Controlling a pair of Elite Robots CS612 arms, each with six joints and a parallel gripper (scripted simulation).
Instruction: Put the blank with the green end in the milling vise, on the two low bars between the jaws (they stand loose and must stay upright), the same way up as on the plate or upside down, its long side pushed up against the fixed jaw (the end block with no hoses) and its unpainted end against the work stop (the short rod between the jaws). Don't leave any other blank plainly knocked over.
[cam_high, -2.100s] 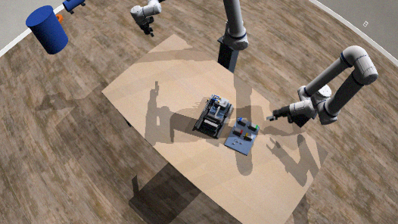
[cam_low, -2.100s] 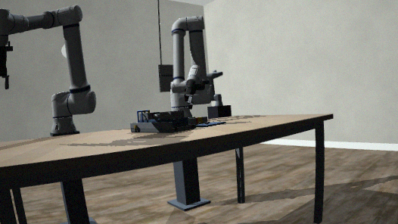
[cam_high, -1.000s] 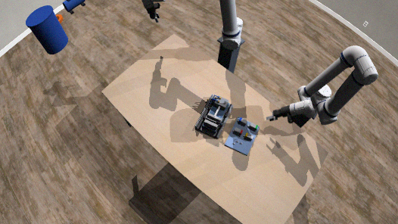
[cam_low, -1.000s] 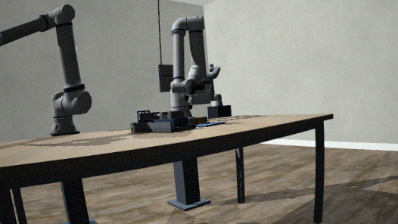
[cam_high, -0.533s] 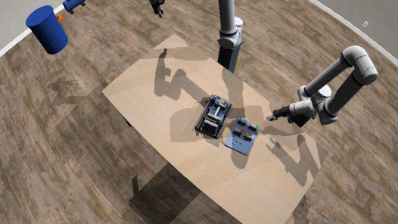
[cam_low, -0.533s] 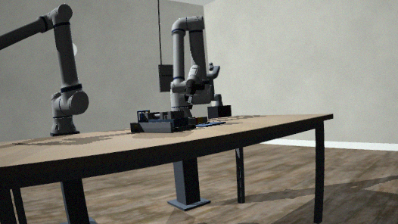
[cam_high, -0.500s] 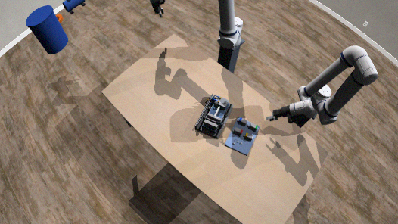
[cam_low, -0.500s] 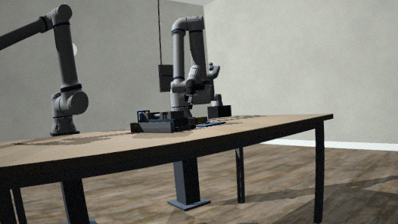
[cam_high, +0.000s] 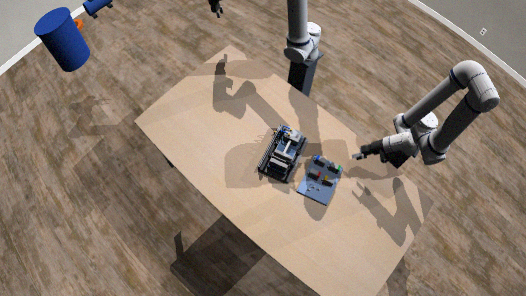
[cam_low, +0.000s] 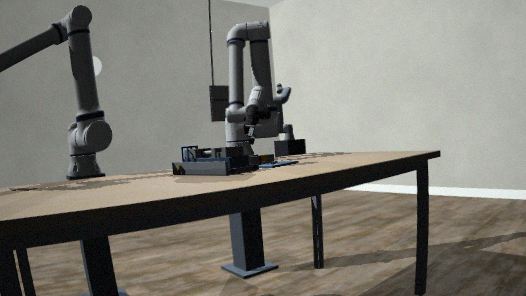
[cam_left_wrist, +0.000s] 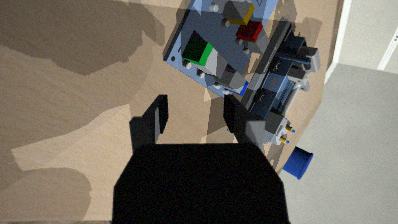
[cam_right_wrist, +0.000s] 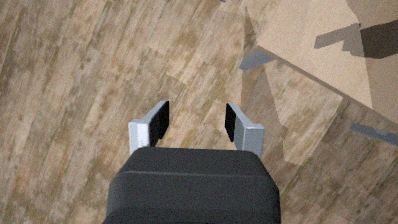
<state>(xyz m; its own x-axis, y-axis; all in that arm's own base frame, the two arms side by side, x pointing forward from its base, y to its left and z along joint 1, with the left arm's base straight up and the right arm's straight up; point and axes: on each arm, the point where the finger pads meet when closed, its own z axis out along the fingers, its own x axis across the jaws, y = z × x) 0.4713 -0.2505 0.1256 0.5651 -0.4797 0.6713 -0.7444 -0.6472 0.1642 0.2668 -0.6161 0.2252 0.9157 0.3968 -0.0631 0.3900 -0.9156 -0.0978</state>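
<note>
The green-ended blank (cam_high: 334, 168) (cam_left_wrist: 216, 63) stands on the blue plate (cam_high: 320, 197) (cam_left_wrist: 223, 44), on the side nearest my left gripper (cam_high: 358, 156) (cam_low: 250, 131) (cam_left_wrist: 196, 106), next to the blue-ended blank (cam_left_wrist: 231, 77). My left gripper is open and empty, above the table and a little off the plate. The milling vise (cam_high: 280, 162) (cam_low: 202, 168) (cam_left_wrist: 274, 82) stands beside the plate; hose fittings (cam_left_wrist: 288, 135) show at one end. Its two low bars and work stop are too small to tell apart surely. My right gripper (cam_right_wrist: 197, 114) is open and empty, beyond the table's edge.
The red-ended blank (cam_high: 314, 176) (cam_left_wrist: 250, 31) and yellow-ended blank (cam_high: 327, 181) (cam_left_wrist: 239, 13) are also on the plate, with small pale pins around them. A blue barrel (cam_high: 64, 40) (cam_left_wrist: 298, 162) stands on the floor beyond the table (cam_high: 200, 130).
</note>
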